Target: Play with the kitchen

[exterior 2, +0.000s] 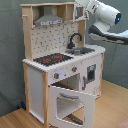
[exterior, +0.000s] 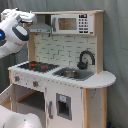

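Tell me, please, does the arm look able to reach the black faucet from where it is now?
Probably yes. The arm is up beside the kitchen's top shelf, and the faucet stands on the open counter below with nothing between them. The oven door hangs open lower down, out of the way.

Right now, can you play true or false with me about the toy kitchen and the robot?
1. The oven door hangs open. True.
2. The robot arm is reaching into the sink. False: it is up high, near the top shelf.
3. The faucet is black. True.
4. A pot sits on the hob. False: nothing stands on it.
5. The kitchen has a microwave up top. True.
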Motion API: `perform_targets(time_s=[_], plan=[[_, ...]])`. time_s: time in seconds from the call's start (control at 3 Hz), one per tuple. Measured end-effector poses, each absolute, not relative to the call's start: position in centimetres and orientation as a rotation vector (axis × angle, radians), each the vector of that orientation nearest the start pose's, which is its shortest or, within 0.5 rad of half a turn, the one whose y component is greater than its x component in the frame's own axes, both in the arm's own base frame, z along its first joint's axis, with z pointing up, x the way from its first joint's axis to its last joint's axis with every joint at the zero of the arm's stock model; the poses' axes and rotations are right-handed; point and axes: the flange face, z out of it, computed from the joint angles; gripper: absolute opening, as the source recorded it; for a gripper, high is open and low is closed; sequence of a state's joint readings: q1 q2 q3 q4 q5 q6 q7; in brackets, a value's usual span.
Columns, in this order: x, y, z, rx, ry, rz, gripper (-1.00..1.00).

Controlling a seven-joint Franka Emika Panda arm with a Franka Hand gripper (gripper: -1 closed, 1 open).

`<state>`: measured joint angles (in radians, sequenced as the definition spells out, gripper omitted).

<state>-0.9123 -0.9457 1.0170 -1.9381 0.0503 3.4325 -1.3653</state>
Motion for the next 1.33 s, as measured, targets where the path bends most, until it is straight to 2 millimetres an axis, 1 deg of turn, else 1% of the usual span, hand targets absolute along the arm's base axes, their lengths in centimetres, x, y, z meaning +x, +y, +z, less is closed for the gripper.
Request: perform_targets(time_s=[0.67, 1.0, 1.33], plan=[[34.4, 37.8, 77.1, 0.559, 1.051, 1.134, 1.00], [34.4, 38.5, 76.5, 0.611, 0.995, 1.164, 1.00], [33.9, 39.4, 76.0, 0.664, 0.939, 1.192, 1.00]])
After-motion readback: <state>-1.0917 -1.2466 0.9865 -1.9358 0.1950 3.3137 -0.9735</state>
